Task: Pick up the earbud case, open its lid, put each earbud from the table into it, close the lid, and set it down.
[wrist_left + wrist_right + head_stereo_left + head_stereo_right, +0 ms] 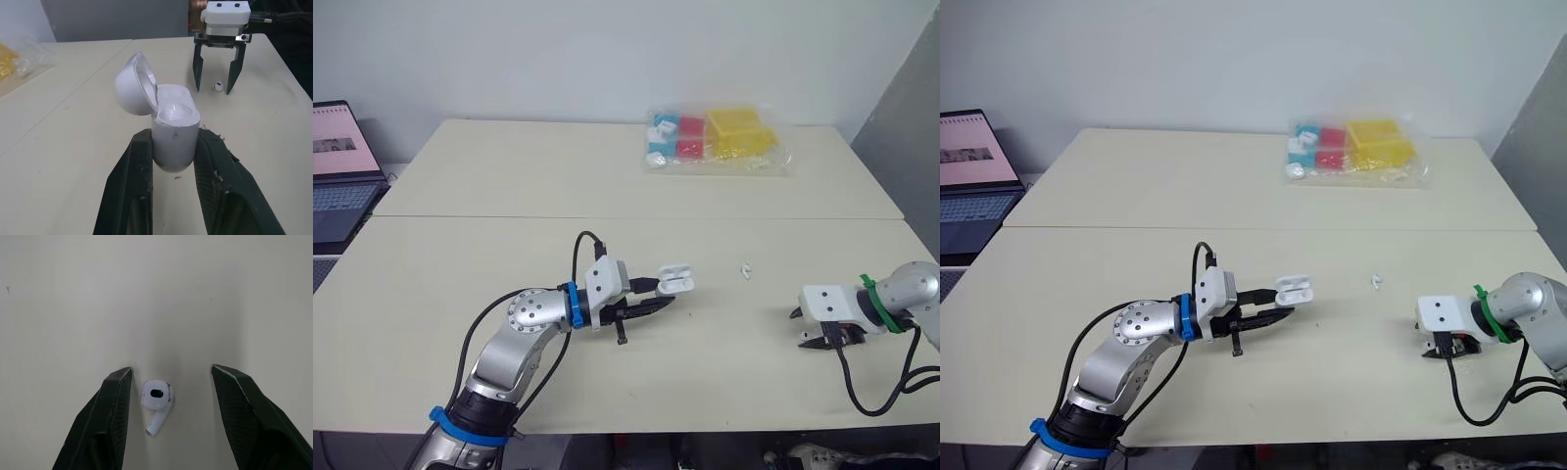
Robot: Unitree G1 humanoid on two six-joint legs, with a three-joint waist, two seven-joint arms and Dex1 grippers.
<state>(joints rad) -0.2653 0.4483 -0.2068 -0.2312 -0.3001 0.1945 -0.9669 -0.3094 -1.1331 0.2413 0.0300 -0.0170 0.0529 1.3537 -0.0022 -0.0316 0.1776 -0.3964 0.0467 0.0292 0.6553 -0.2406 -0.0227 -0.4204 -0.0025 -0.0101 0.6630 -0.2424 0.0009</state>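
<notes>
My left gripper (658,299) is shut on the white earbud case (675,282), holding it above the middle of the table. Its fingers (139,171) clamp the case body (175,132), and the lid (134,83) is swung open. One white earbud (744,269) lies on the table to the right of the case. At the far right my right gripper (818,341) stands open, fingertips down at the table. A second earbud (156,401) lies between its fingers (115,411), closer to one of them, touching neither. This earbud (217,86) is also in the left wrist view.
A clear bag of coloured blocks (715,137) lies at the back of the far table. An open laptop (337,166) sits off the table's left edge. A seam (509,217) joins the two tables. The right gripper is close to the table's right front corner.
</notes>
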